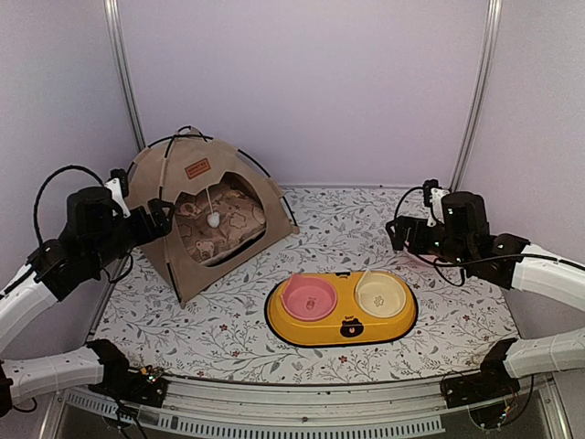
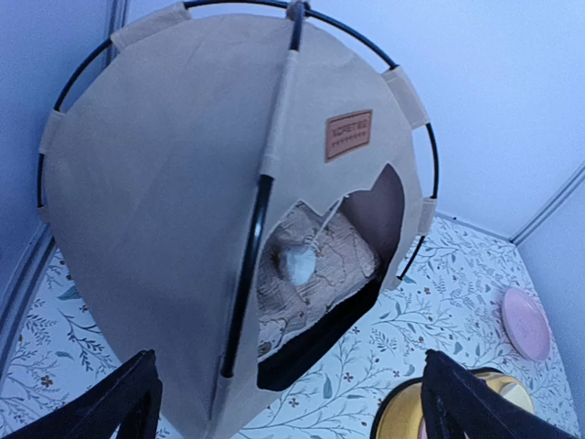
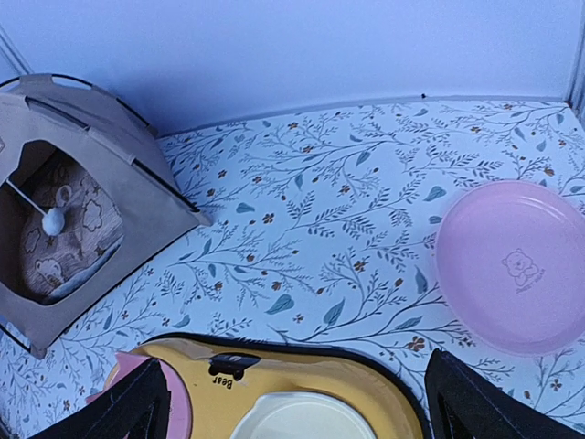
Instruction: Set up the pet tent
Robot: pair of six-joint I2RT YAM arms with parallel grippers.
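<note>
Tent (image 1: 206,215) stands in the bench's (image 1: 347,219) back-left corner. Left tool (image 1: 161,219) is just beside its edge and right tool (image 1: 399,234) well apart, both wide and empty.

Upright tan pet tent (image 1: 196,215), far-left

Only one word I can actually read: "Bear", in black on the rim of the yellow plastic double-bowl tray (image 3: 320,375), right wrist view. The small brown label patch (image 2: 348,135) on the tan fabric pet tent (image 2: 164,229) has a line of capitals, too blurry to spell out. The round pink plate (image 3: 516,265) has a little bear drawing with tiny lettering under it, which I can't read.
</note>
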